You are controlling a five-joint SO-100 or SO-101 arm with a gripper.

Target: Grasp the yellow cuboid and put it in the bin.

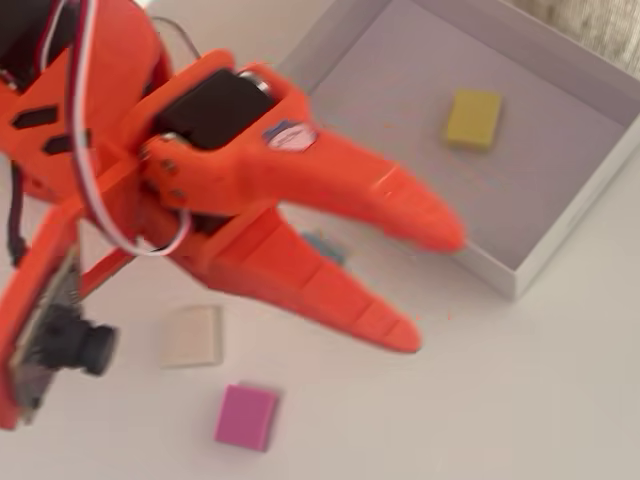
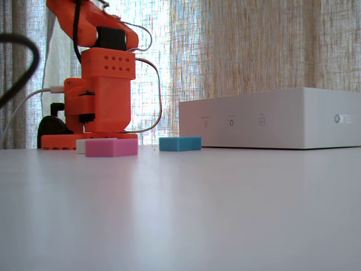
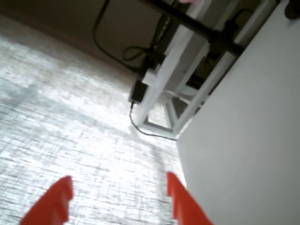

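The yellow cuboid (image 1: 473,119) lies flat on the pale floor of the bin (image 1: 568,226), near its middle in the overhead view. My orange gripper (image 1: 432,288) hangs open and blurred over the bin's near corner, with nothing between its fingers and well apart from the cuboid. In the wrist view the two orange fingertips (image 3: 56,202) spread wide at the bottom edge around empty space. In the fixed view the bin (image 2: 265,125) shows as a low white box on the right; its wall hides the cuboid, and the gripper is out of frame.
A cream-white block (image 1: 192,336) and a pink block (image 1: 246,416) lie on the table left of the bin. A blue block (image 1: 326,246) peeks out under the gripper. The arm's base (image 2: 98,96) stands at the far left in the fixed view.
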